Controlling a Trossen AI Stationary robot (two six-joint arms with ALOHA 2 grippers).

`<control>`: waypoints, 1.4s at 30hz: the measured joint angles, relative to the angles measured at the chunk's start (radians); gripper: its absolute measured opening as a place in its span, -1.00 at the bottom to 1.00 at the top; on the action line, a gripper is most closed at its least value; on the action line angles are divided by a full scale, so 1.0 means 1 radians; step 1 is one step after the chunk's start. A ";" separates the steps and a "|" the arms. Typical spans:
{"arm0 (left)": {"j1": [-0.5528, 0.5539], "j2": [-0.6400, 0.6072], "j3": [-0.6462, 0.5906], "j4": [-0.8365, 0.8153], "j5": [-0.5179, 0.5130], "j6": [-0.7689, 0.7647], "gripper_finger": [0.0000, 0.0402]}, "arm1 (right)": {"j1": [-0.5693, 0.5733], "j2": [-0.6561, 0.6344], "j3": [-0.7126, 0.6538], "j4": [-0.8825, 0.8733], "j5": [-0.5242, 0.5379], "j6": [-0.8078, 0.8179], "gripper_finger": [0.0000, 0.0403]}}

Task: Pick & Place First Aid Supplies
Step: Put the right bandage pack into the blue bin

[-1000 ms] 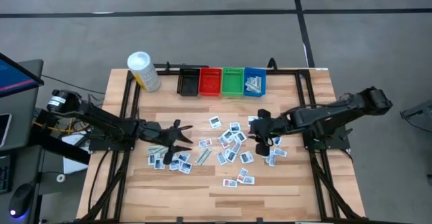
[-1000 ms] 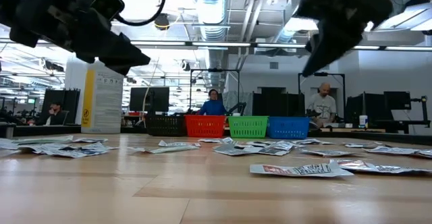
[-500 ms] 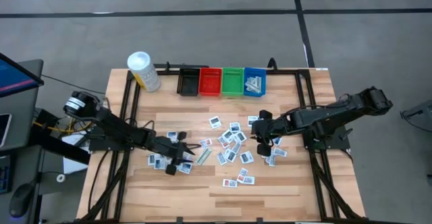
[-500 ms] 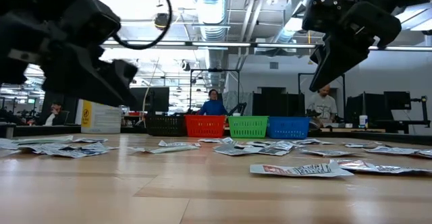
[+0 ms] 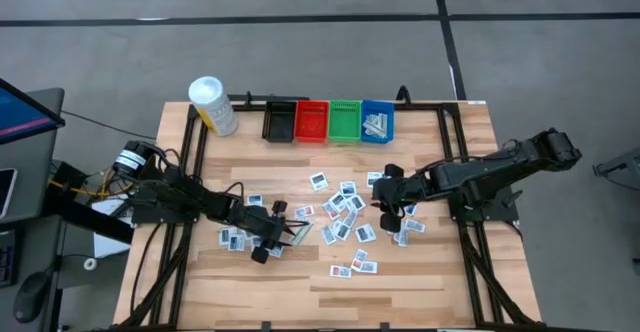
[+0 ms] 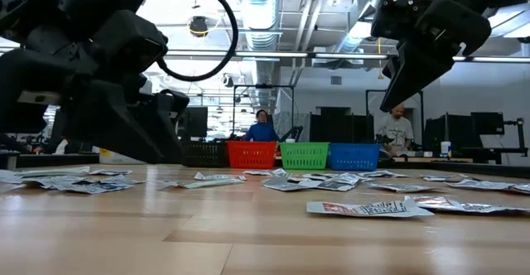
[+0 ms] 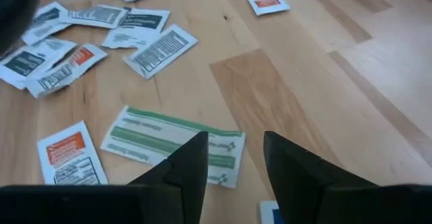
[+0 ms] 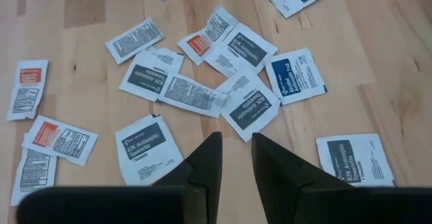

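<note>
The small flat white packets (image 5: 345, 217) lie scattered across the middle of the wooden tabletop (image 5: 430, 272), most of them bunched in a loose heap near the centre, a few off toward the left edge and a couple nearer the front edge. The left gripper (image 5: 283, 236) is down low over the left part of the scatter, its fingers (image 7: 192, 166) spread apart with nothing between them, their tips on either side of the end of a pale green-striped strip (image 7: 172, 145) that lies flat on the wood. The right gripper (image 5: 390, 200) hangs above the right side of the heap; its fingers (image 8: 206, 160) stand a narrow gap apart and hold nothing, with white and dark-blue packets just ahead of them on the table. Along the back edge sit four small bins in a row, black (image 5: 279, 122), red (image 5: 311, 121), green (image 5: 344, 121) and blue (image 5: 377, 122), and the blue one has a few packets in it. A mostly white canister with a yellow band (image 5: 212, 105) stands at the back left corner.
</note>
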 joint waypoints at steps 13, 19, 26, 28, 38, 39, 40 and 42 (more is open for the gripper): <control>0.057 0.099 0.047 0.024 0.141 0.087 -0.28 | 0.001 0.000 0.000 0.027 0.001 0.000 -0.63; 0.098 0.187 0.084 0.050 0.260 0.082 -0.28 | 0.001 0.001 0.000 0.034 0.001 0.001 -0.63; 0.102 0.233 0.086 0.064 0.272 0.079 -0.28 | 0.001 0.001 0.000 0.033 0.001 0.000 -0.63; 0.102 0.234 0.086 0.064 0.272 0.079 -0.29 | 0.001 0.001 0.000 0.033 0.001 0.000 -0.63; 0.101 0.232 0.083 0.065 0.271 0.074 -0.69 | -0.004 0.001 0.000 0.034 0.001 0.000 -0.63; 0.101 0.232 0.083 0.066 0.272 0.074 -0.73 | -0.004 0.001 0.000 0.034 0.001 0.000 -0.63; 0.101 0.232 0.082 0.067 0.272 0.074 -0.77 | -0.004 0.001 0.000 0.035 0.001 0.000 -0.63; 0.101 0.232 0.082 0.067 0.272 0.074 -0.84 | -0.004 0.001 0.000 0.041 0.001 0.000 -0.63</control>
